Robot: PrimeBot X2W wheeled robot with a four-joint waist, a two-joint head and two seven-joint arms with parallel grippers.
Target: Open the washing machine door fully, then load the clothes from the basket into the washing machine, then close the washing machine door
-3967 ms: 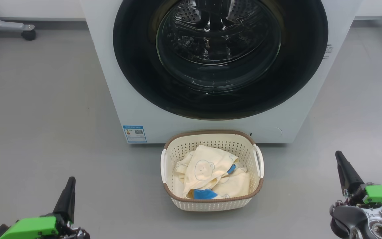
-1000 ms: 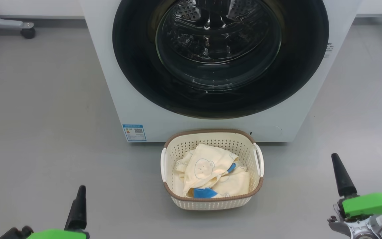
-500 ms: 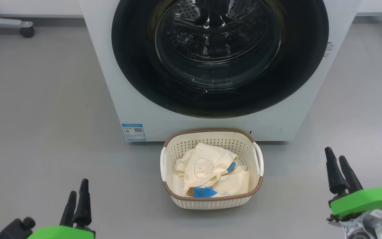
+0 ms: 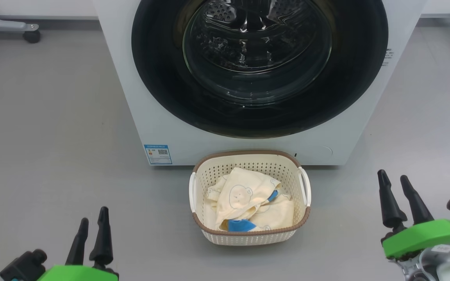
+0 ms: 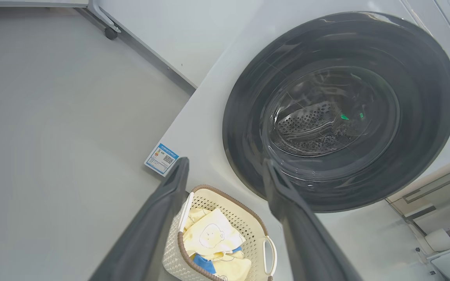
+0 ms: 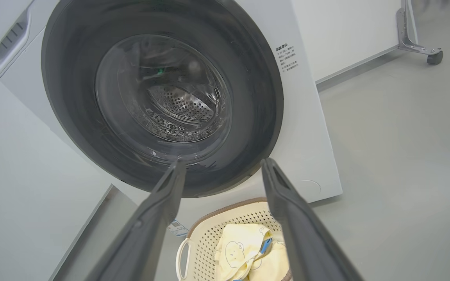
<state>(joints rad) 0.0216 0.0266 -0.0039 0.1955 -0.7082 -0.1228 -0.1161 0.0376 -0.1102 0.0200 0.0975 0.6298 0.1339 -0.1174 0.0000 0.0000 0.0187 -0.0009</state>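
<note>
The white washing machine [image 4: 217, 140] stands ahead with its round black door [image 4: 162, 78] shut flat against the front; the steel drum shows through the glass window [image 4: 256, 47]. On the floor just before it sits the cream basket [image 4: 248, 236], holding pale yellow clothes [image 4: 244, 199] with blue bear outlines and blue trim. My left gripper [image 4: 93, 214] hovers open at the lower left, well left of the basket. At the lower right, well right of the basket, my right gripper [image 4: 393, 176] is open too. Nothing lies between either pair of fingers. Both wrist views show the door [image 5: 338, 109] [image 6: 162, 97] and basket [image 5: 225, 195] [image 6: 217, 226] past open fingers.
Grey floor [image 4: 53, 136] spreads on both sides of the machine. A wheeled metal frame leg [image 4: 22, 31] stands at the far left by the wall, another caster [image 6: 432, 56] at the far right. A blue label [image 4: 158, 154] marks the machine's lower left front corner.
Both grippers have turned about their wrists, so each now shows two separate fingers instead of one. The right gripper drifted slightly up and left; door, basket and clothes are unmoved.
</note>
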